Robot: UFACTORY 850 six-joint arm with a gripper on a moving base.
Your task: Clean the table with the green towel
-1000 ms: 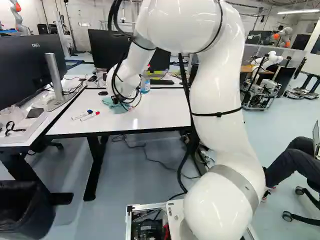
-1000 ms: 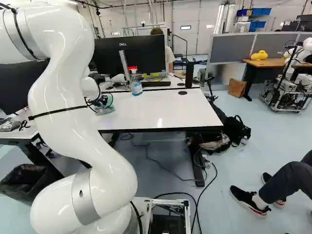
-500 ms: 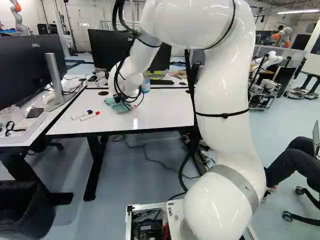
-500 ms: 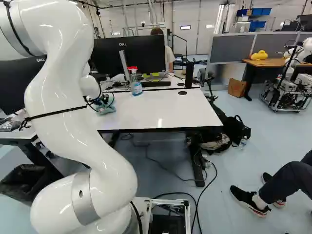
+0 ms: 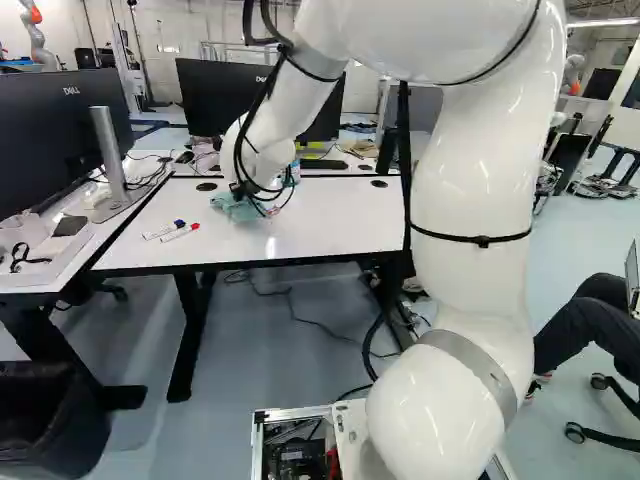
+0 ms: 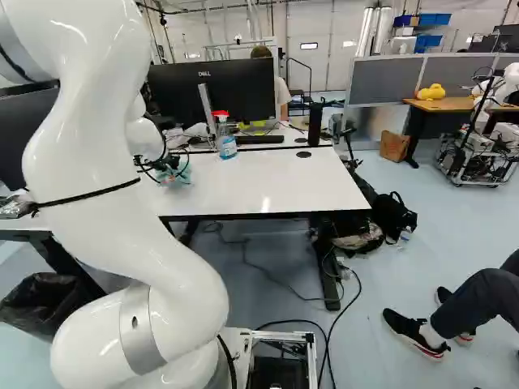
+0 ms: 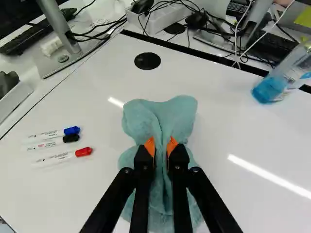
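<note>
The gripper (image 5: 241,190) is positioned over the white table (image 5: 335,225), pointing downward at the end of the white arm (image 5: 462,200). In the wrist view, the two fingers of the gripper (image 7: 162,145) are clamped on the green towel (image 7: 170,110), with a raised fold of cloth held between the orange pads (image 7: 173,144). The towel lies bunched on the tabletop and extends both ahead of and beneath the fingers.

Three markers lie beside the towel, apart from it: one blue-capped marker (image 7: 72,130), one black-capped marker (image 7: 71,138) and one red-capped marker (image 7: 83,152). A round black grommet (image 7: 147,61) is set in the tabletop ahead of the towel. A spray bottle (image 6: 227,147) containing blue liquid stands upright near the table's far edge, to the right of the towel in the right base view.
</note>
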